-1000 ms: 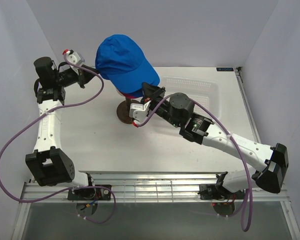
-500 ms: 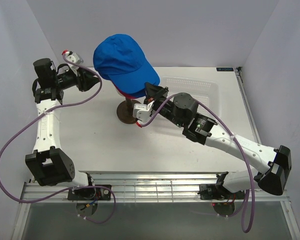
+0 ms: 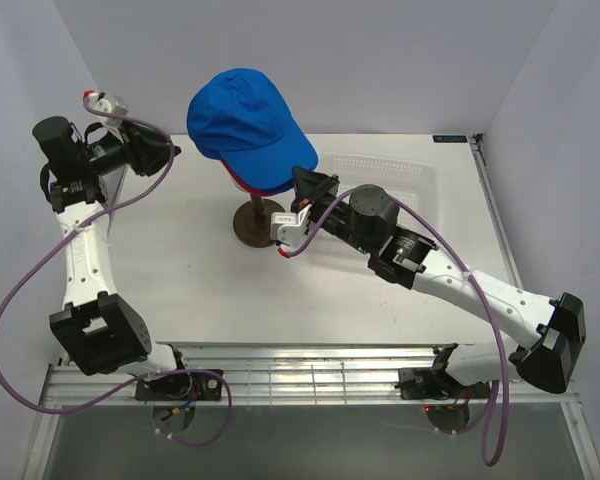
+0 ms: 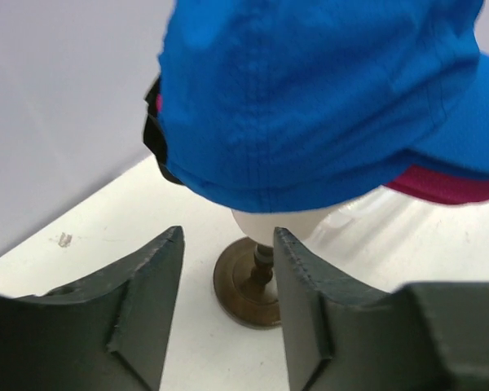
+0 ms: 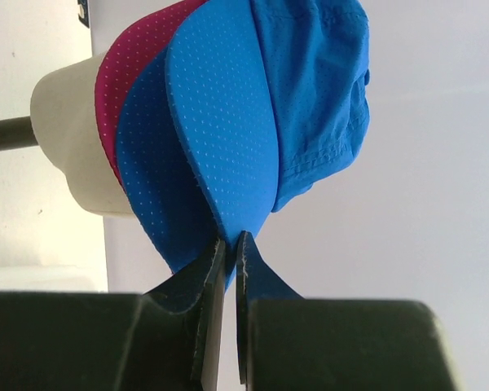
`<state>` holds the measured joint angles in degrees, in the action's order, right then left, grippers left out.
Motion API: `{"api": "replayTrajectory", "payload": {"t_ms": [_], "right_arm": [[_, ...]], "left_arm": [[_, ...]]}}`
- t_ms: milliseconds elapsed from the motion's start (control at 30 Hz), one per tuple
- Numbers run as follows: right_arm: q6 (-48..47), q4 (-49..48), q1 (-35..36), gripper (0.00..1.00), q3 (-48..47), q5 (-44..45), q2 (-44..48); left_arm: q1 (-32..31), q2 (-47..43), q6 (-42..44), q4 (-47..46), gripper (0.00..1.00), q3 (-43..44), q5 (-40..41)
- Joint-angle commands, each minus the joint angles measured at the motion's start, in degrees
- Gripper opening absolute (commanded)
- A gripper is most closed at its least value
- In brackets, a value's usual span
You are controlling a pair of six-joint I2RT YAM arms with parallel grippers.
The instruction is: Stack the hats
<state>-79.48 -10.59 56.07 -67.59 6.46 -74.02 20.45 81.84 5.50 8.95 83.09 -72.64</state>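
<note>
White table point(image 3: 200, 290) bearing two things.
A dark round stand point(image 3: 252, 222) is sitting mid-table; a white perforated basket point(image 3: 380, 172) is resting nearby.

No lettering, brand or number can be read in any view; a small dark label point(image 3: 450, 139) with pale marks sits on the table's point(image 3: 190, 290) far edge, just beyond the white perforated basket point(image 3: 385, 166); too small to make out.

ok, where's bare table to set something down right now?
Free: the table between the left arm and the stand, and the near strip between the arms. Crowded: right gripper pinching the blue cap brim beside the stand; basket fills back right.
</note>
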Motion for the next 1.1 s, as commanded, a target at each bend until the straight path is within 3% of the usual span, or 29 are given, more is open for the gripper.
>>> {"api": "replayTrajectory", "payload": {"t_ms": [0,100,233,367,567,633,667,700,833,1067], "right_arm": [[-1.8,10.2,0.6,0.08,1.8,-1.2,-2.1],[-2.6,10.1,0.6,0.08,3.1,-0.6,-1.9],[-1.7,10.4,0.6,0.08,2.6,-0.5,-2.3],[-1.3,10.4,0.6,0.08,1.9,0.0,-2.7],[-0.2,10.6,0.6,0.08,1.2,0.2,-2.2],[-0.2,10.5,0.6,0.08,1.3,0.8,-1.9],[-0.1,10.5,0.6,0.08,1.3,0.7,-1.9],[0.1,10.5,0.6,0.08,1.3,0.6,-1.8],[0.5,10.5,0.6,0.08,1.3,0.2,-1.7],[-0.6,7.3,1.9,0.08,3.3,1.4,-1.1]], "left_arm": [[-0.8,-1.8,-14.3,-13.7,0.61,0.4,6.9],[-1.2,-0.6,-19.8,-17.9,0.63,1.8,6.5],[-4.9,1.9,-20.6,-19.1,0.64,5.5,7.3],[-6.9,3.7,-20.3,-19.7,0.5,6.5,8.3],[-8.4,4.9,-18.7,-19.7,0.47,5.2,10.5],[-8.5,5.3,-18.2,-19.6,0.4,5.3,11.4],[-8.5,5.4,-18.2,-19.5,0.32,5.5,11.9],[-8.5,5.5,-18.2,-19.3,0.18,5.5,11.6],[-8.5,4.0,-19.6,-19.2,0.0,4.4,7.3],[-8.4,0.8,-11.6,-11.4,0.0,-1.4,8.5]]}}
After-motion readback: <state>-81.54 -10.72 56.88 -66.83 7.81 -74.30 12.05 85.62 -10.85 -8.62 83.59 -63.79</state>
